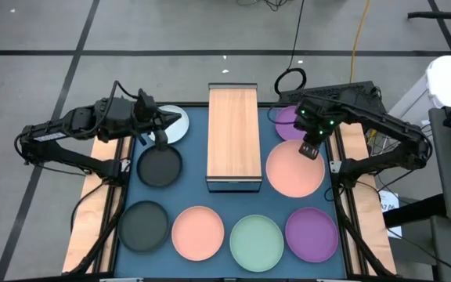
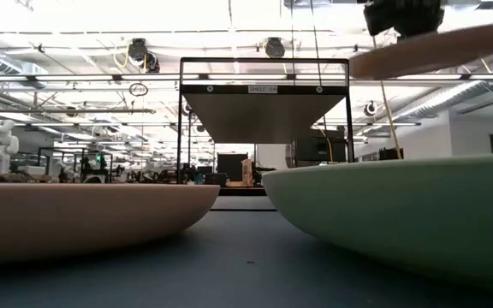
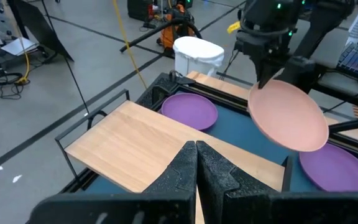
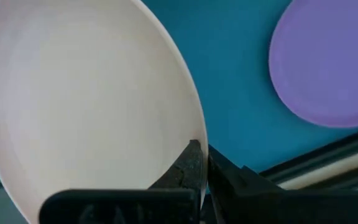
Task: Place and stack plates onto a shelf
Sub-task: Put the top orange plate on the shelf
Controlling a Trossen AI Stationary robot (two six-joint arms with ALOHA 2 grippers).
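Note:
The shelf with its light wood top stands mid-mat. My right gripper is shut on a pink plate, held in the air right of the shelf and seen high up in the low view. My left gripper is shut with nothing between its fingers. It hovers left of the shelf, between the pale blue plate and a black plate. A purple plate lies at the far right. A black, a pink, a mint green and a purple plate lie in the near row. My right gripper pinches the pink plate by its far rim between the two fingers, one on the inner face and one on the underside. The fingers come from above, pointing down. The plate is lifted clear of the mat and hangs tilted below the gripper.
The dark blue mat covers the table between wooden side strips. The shelf top carries nothing. A white bin and cables lie on the floor beyond the far edge. A black cable loops near the right arm's base.

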